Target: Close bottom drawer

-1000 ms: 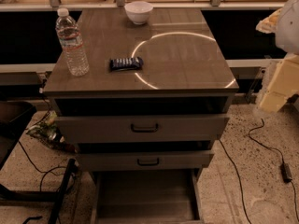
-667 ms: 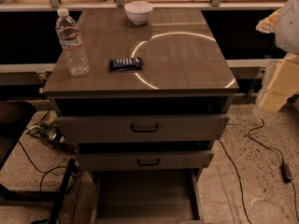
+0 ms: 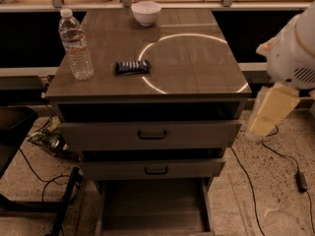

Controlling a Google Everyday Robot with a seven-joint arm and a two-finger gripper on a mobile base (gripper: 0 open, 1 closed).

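Note:
The bottom drawer [image 3: 152, 205] is the lowest of three grey drawers and stands pulled far out. Its long shallow tray looks empty, and its front panel and handle are cut off by the lower edge of the view. Above it the middle drawer [image 3: 155, 168] and the top drawer [image 3: 150, 134] each stick out a little. My gripper [image 3: 269, 113] hangs as a cream-coloured piece under the white arm [image 3: 295, 53], to the right of the cabinet at top-drawer height, apart from it.
On the cabinet top [image 3: 197, 68] stand a water bottle [image 3: 75, 45], a white bowl [image 3: 146, 12] and a dark snack packet [image 3: 132, 67]. Cables [image 3: 251, 181] and a power adaptor [image 3: 301, 181] lie on the floor at the right. A black stand leg [image 3: 64, 200] is at the left.
The arm and gripper have moved left, closer to the cabinet's right side. The drawers have not moved.

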